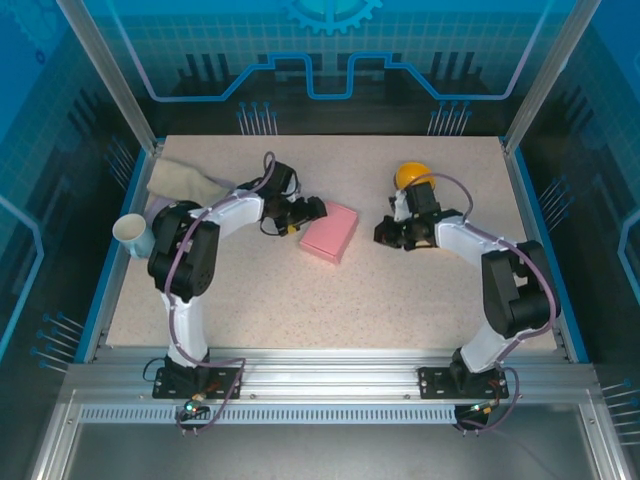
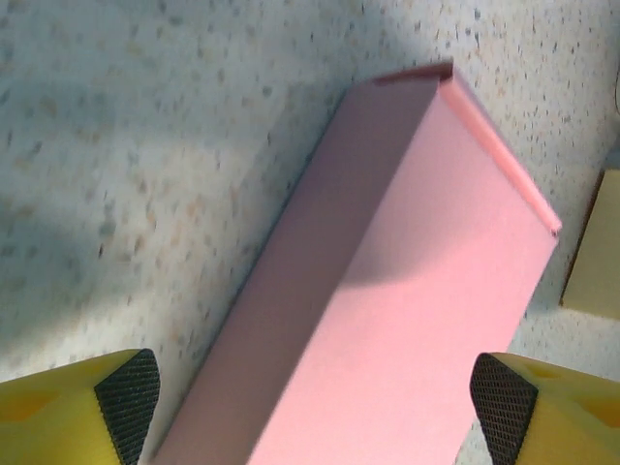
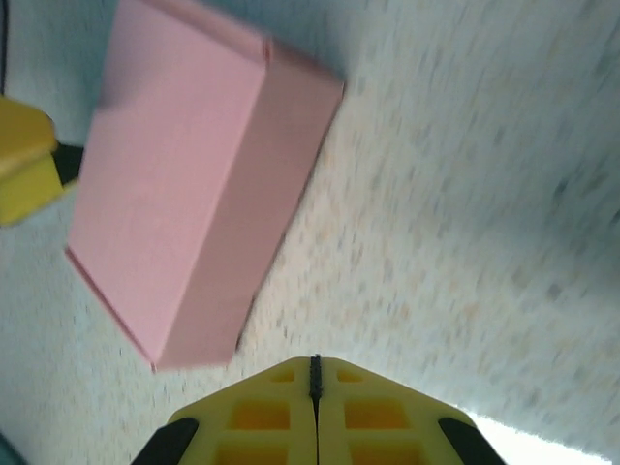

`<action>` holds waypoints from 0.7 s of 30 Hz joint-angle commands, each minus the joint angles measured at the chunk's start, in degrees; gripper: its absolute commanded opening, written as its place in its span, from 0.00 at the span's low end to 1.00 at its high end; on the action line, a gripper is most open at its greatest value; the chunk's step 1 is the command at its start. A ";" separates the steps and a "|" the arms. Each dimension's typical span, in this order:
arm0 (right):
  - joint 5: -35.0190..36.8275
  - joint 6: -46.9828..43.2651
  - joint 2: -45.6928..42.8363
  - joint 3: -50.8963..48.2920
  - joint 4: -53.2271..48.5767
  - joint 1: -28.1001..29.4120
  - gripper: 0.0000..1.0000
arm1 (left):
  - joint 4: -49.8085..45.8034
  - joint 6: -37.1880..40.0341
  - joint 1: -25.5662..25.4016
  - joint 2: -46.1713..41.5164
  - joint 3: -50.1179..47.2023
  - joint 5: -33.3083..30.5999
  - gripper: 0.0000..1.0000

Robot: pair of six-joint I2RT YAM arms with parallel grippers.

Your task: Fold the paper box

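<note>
One pink box [image 1: 330, 232], middle of desk [image 1: 400, 300], looks folded; left gripper [image 1: 316, 210] spread wide over it like letting go, right gripper [image 3: 314, 370] pinched shut nearby.

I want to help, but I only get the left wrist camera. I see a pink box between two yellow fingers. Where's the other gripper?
Observer: The right gripper is shut and empty, apart from the pink box, on its right.
Operator: What else is around?
Observer: A white paper cup sits by the left edge of the table.
Operator: Anything near that right gripper?
Observer: A yellow-orange round thing sits just beyond it, toward the back.
</note>
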 commanded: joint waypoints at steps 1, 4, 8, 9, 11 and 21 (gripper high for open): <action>-4.73 3.46 -0.63 -5.04 4.38 2.61 0.05 | 3.29 -1.37 -0.87 -2.20 -3.95 1.32 0.88; -4.80 8.19 0.71 -7.80 11.73 5.01 0.05 | 5.12 -2.36 -1.06 -1.22 -5.21 2.32 0.87; -3.58 13.01 3.46 -8.07 18.23 7.84 0.04 | 5.21 -2.81 -1.85 -0.75 -4.97 2.15 0.87; -2.98 13.62 4.15 -7.82 18.58 8.59 0.04 | 5.07 -2.92 -1.97 -0.80 -4.98 2.06 0.87; -1.97 14.53 5.33 -7.16 19.52 10.17 0.04 | 5.04 -3.03 -2.13 -1.01 -5.28 1.94 0.87; 0.06 18.38 8.12 -6.09 22.70 13.79 0.03 | 4.90 -3.44 -2.60 -1.81 -6.65 1.50 0.85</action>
